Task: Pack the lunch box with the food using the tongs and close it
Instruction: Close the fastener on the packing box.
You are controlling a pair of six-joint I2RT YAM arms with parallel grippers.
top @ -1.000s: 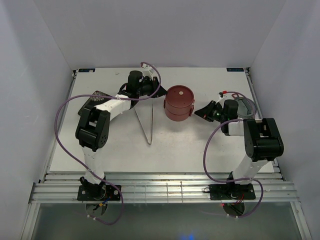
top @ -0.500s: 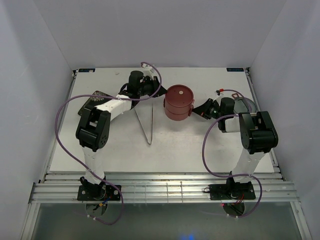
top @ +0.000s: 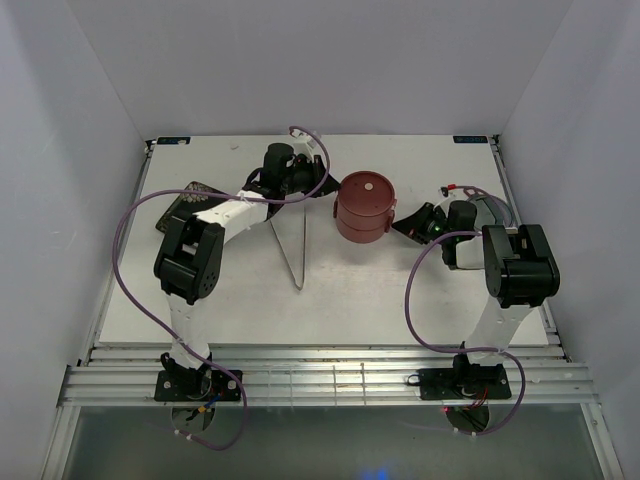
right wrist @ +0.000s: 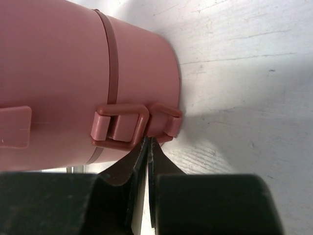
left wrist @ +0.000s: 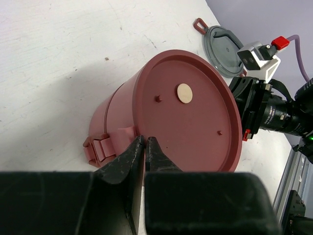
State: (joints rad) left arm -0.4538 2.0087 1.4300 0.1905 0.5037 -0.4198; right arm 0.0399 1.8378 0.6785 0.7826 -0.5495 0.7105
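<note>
**Both grippers close in on the clasps of the shut lunch box**

The lunch box (top: 362, 208) stands upright in the middle of the table (top: 400, 300), its tiers stacked and its top lid (left wrist: 188, 115) on. The two arms bracket it from opposite sides.

The left gripper (left wrist: 145, 143) has its fingers drawn almost together, with only a thin slit between them and nothing visible in it. Its tips sit at the rim of the top lid, just beside the side latch (left wrist: 100, 147). Whether they touch the rim cannot be told.

The right gripper (right wrist: 147, 143) is fully closed and holds nothing. Its tips point up under the buckle clasp (right wrist: 120, 122) low on the box wall, touching it or very nearly so.

Closed fingers make a narrow prod, so this looks like work on the fasteners rather than a lift. With an arm on each side, the box would be kept from sliding while a clasp is pushed.

The tongs (top: 301, 250) lie flat on the table near the left arm, apart from both grippers. No food shows in any view. The dark plate (top: 183, 203) is mostly hidden under the left arm. A loose grey lid (left wrist: 222, 44) lies beyond the box, near the right arm
</note>
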